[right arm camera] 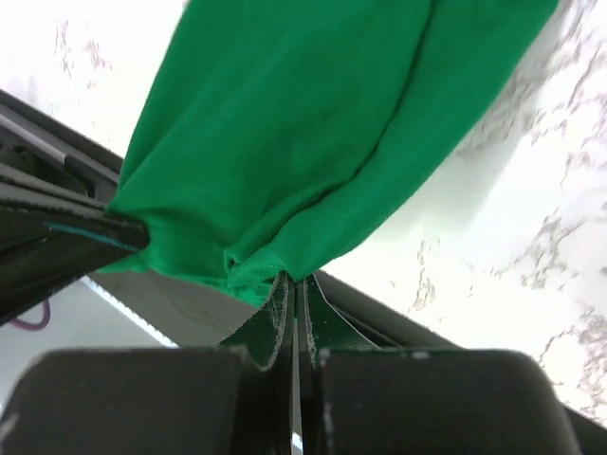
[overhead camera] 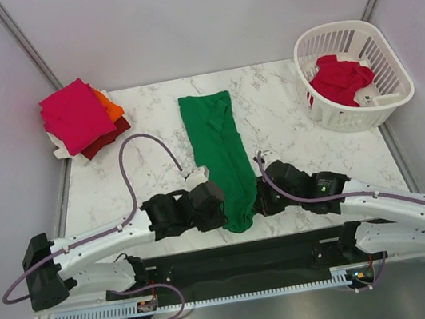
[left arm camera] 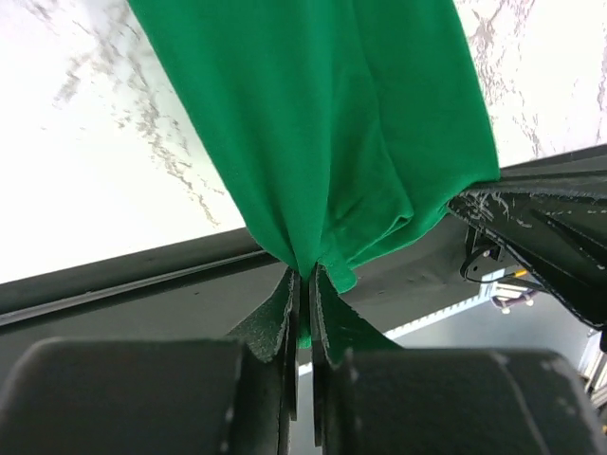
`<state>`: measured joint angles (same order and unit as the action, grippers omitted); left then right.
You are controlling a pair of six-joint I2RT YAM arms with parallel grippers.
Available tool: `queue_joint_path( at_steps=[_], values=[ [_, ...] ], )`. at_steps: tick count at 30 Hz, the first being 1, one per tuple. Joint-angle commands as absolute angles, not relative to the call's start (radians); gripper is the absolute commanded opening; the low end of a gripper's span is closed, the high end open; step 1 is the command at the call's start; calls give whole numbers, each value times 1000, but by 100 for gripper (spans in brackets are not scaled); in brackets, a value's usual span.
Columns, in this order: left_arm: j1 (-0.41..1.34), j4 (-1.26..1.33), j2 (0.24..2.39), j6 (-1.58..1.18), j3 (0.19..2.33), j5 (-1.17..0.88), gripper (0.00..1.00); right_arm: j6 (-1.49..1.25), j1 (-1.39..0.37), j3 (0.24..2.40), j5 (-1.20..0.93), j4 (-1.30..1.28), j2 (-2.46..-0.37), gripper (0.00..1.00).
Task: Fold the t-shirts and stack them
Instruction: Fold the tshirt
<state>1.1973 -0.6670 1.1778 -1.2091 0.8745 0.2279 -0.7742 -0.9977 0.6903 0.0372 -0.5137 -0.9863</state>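
The bright green t-shirt [overhead camera: 221,146] lies as a long narrow strip down the middle of the table, its near end held up off the table near the front edge. My left gripper [overhead camera: 222,206] is shut on the left side of that near end; the cloth [left arm camera: 322,133] bunches into my fingertips [left arm camera: 305,277]. My right gripper [overhead camera: 256,199] is shut on the right side of the same end, and the cloth [right arm camera: 294,133] gathers at its tips [right arm camera: 296,282]. A folded pile sits at the far left: magenta-pink [overhead camera: 74,113] on top, orange [overhead camera: 110,107] and dark red [overhead camera: 108,138] under it.
A white slatted laundry basket [overhead camera: 384,92] stands at the far right with a red t-shirt [overhead camera: 339,80] in it. The marble table top [overhead camera: 300,150] has a dark front rail [overhead camera: 244,256] below the arms. A purple cable [overhead camera: 141,142] loops over the table's left part.
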Motion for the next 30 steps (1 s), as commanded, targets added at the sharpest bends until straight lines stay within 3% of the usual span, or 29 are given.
queue_joint_path(
  at_steps=[1,11,30],
  values=[
    [1171,-831,1181,-1151,958,296,9,-703,-1000,785,130,-557,-1040,0],
    [921,-853,1229,-986,1051,245,11,-526,-836,1012,184,-584,-1204,0],
    [677,-830,1732,-716,1439,149,10,-384,-646,1233,124,-523,-1534,0]
  ],
)
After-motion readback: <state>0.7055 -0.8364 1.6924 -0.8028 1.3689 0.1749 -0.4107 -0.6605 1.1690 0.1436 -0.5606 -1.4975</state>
